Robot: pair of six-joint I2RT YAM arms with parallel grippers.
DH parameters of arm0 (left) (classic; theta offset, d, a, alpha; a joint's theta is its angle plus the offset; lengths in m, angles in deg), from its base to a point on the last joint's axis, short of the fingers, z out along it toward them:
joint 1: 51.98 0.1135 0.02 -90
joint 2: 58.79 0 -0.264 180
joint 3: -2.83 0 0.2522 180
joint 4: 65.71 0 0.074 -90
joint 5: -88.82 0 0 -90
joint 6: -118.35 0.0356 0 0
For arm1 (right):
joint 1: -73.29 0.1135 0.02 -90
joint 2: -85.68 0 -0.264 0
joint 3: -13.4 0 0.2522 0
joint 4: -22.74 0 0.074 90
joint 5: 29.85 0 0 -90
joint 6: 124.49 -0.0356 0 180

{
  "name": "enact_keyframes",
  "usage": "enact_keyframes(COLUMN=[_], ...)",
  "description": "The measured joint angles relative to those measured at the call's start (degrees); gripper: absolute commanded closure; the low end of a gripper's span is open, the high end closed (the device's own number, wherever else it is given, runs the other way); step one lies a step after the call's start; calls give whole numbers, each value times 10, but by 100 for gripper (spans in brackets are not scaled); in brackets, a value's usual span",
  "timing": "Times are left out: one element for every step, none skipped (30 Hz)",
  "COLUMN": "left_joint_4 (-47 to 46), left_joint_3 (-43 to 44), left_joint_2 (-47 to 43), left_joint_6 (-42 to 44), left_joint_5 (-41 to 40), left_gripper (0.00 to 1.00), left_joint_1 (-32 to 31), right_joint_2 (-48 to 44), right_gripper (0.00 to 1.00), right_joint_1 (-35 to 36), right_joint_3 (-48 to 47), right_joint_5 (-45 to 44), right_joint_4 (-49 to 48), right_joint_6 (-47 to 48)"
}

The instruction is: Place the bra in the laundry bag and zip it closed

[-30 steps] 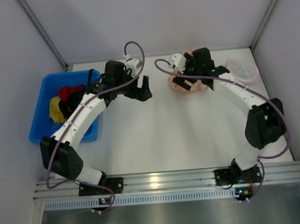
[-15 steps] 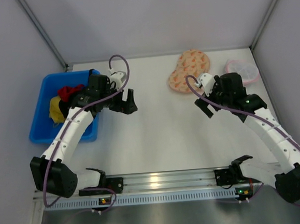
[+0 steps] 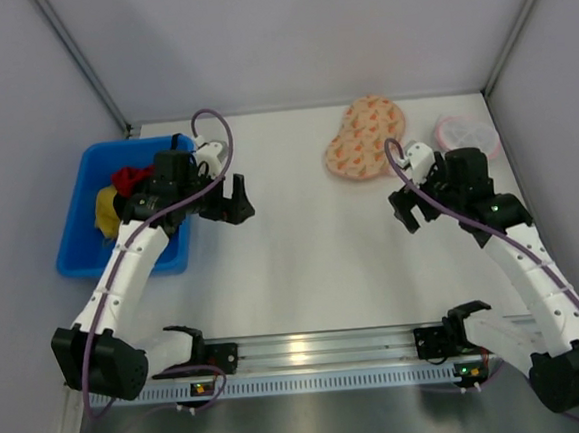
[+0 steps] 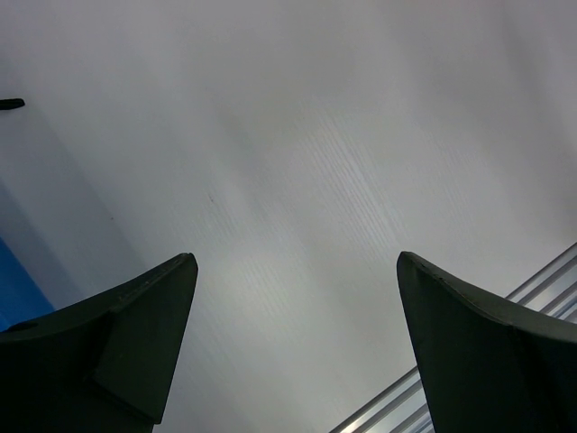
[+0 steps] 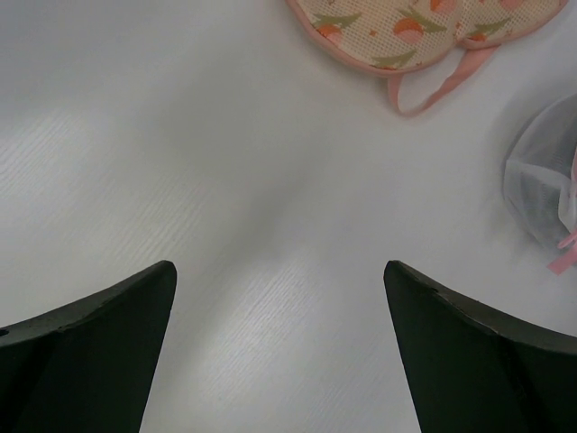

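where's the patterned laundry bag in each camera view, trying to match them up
Top external: the laundry bag lies in the upper part, right of centre.
Left wrist: not in it.
Right wrist: the laundry bag is at the top edge, right of centre, partly cut off.
Shared landmark: the white mesh item just to its right.

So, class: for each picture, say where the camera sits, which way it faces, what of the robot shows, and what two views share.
Top external: above and behind the bases, looking down on the table; both arms show, left gripper and right gripper open.
Left wrist: on the left arm, facing the table; its fingers show.
Right wrist: on the right arm, facing the table; its fingers show.
Shared: top and right wrist both show the laundry bag and mesh pouch.
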Motion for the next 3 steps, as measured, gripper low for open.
enact_keyframes(left_joint_4=[0, 0, 0], left_joint_3=[0, 0, 0], left_joint_2=[0, 0, 0], left_joint_6=[-3, -5, -7], left_joint_5=[0, -1, -2], left_gripper=[2, 2, 2], left_joint_1=[0, 0, 0], right_joint_2=[0, 0, 0], right_gripper=[1, 0, 1], right_joint_1=[0, 0, 0], right_joint_3=[0, 0, 0], right_joint_5=[3, 6, 9], right_joint_4=[0, 0, 0], right_joint_6=[0, -1, -3])
